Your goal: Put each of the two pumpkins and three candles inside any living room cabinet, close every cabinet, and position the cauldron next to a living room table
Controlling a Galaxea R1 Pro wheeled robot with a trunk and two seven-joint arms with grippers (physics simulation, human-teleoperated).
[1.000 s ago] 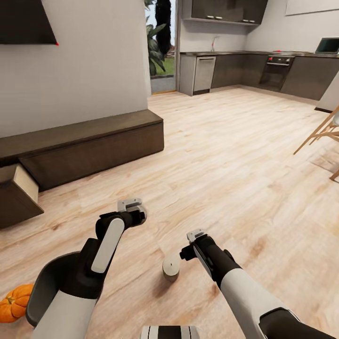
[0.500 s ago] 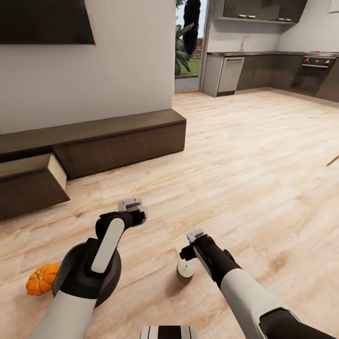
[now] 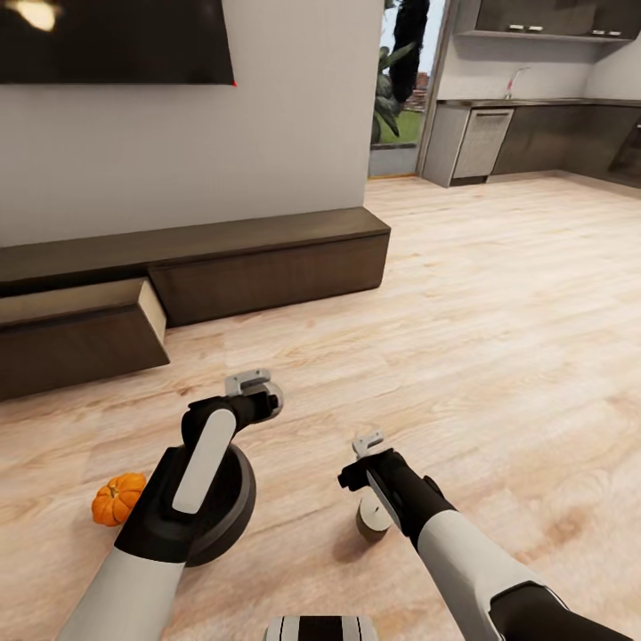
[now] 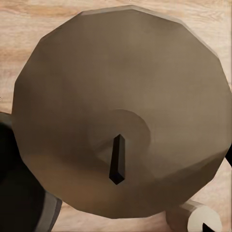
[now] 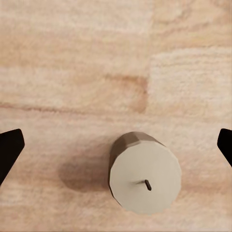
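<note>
Head view: we face a long low dark-brown cabinet (image 3: 267,258) along a pale wall, w/ one drawer (image 3: 80,334) at its left end pulled out, tan side panel showing. Dark TV screen (image 3: 116,40) on the wall above. Kitchen units in the far right bkgd, past a doorway w/ plants.

Left end effector (image 3: 254,392) sits low over the wood floor (image 3: 499,338). In the left wrist view a candle (image 4: 121,121) is right up against the lens, round top and dark wick plain, and we take it as pinched in that end effector; the fingers themselves barely show, so the grip is read from closeness, not seen directly. In the head view only a pale rim shows at the tip.

Right end effector (image 3: 367,450) hangs above a second candle (image 3: 374,518) standing upright on the floor. Right wrist view: finger tips (image 5: 9,147) spread wide at both edges, candle (image 5: 144,180) between them, not touched.

One pumpkin (image 3: 117,499), orange, on the floor left of the left arm. Just beside it a dark round cauldron (image 3: 227,499), partly hidden behind the left forearm; touching or not, can't tell. Cabinet well apart from the candles and pumpkin.
</note>
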